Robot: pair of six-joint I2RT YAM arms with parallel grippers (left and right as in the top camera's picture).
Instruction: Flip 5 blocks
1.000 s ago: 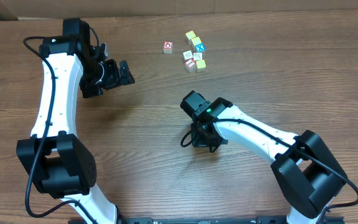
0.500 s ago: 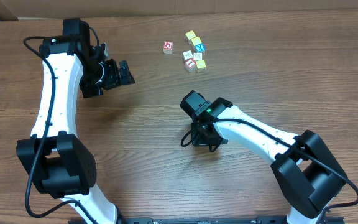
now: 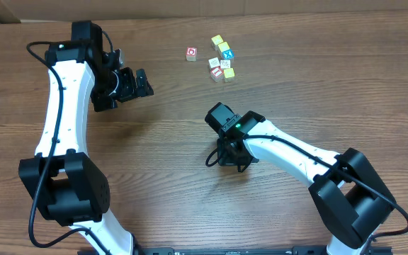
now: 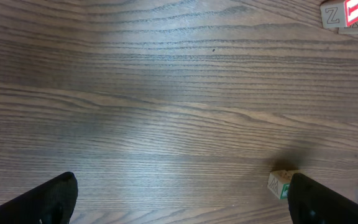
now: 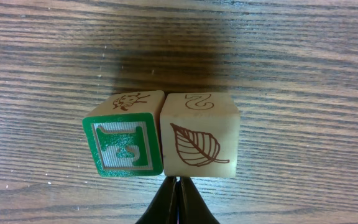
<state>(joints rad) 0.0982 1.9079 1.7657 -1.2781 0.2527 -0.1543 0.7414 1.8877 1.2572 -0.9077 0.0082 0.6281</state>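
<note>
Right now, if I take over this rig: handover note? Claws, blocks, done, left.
Left claw: open, empty.
Right claw: shut, holding nothing, tips at the seam between the F block and leaf block, which sit touching, apart from the rest.
Other blocks: cluster on the far side, one single just left of it.
Done: cannot tell how many are flipped.
Left: likely the pair at the right claw next; keep your own count.
</note>
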